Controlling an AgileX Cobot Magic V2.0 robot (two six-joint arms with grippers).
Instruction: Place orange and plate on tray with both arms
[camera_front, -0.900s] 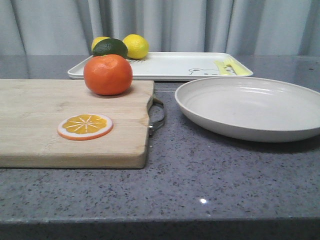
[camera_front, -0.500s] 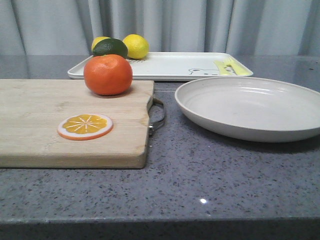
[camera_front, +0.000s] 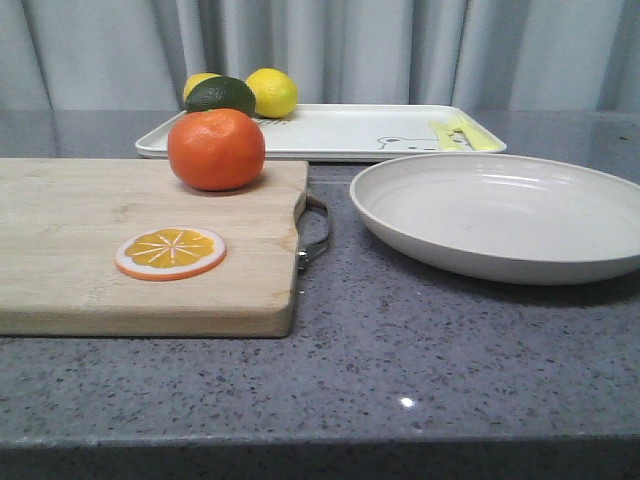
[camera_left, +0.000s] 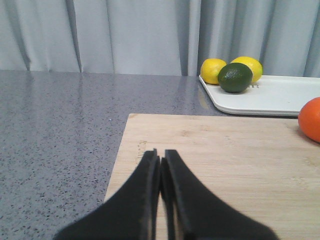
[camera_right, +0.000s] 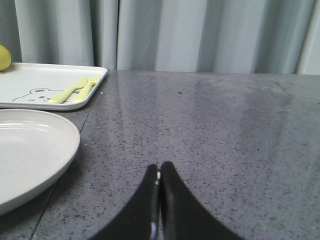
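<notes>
In the front view you have the orange (camera_front: 216, 149) sitting at the far right corner of the wooden cutting board (camera_front: 80, 230), with an orange slice (camera_front: 170, 252) lying flat on the board nearer to you. The board's metal handle (camera_front: 316, 232) sticks out on its right side, toward the plate (camera_front: 500, 215), which rests on the grey countertop (camera_front: 400, 370) just right of the board. Behind both lies the tray (camera_front: 330, 132), with two lemons (camera_front: 272, 92) and a dark green lime (camera_front: 220, 95) at its far left end and a pale yellow fork and spoon (camera_front: 452, 133) at its right end, next to the bear drawing (camera_front: 400, 143). Neither arm shows in this view.

In the left wrist view, your left gripper (camera_left: 161, 156) hangs over the near left part of the board, its two black fingers pressed together with nothing between them. The orange shows only as a sliver at the edge of the view, well apart from the gripper, and the lemons and lime sit on the tray's corner beyond.

In the right wrist view, your right gripper (camera_right: 159, 170) is low over bare countertop beside the plate, fingers closed against each other and holding nothing. The tray with its fork and spoon lies beyond the plate.
</notes>
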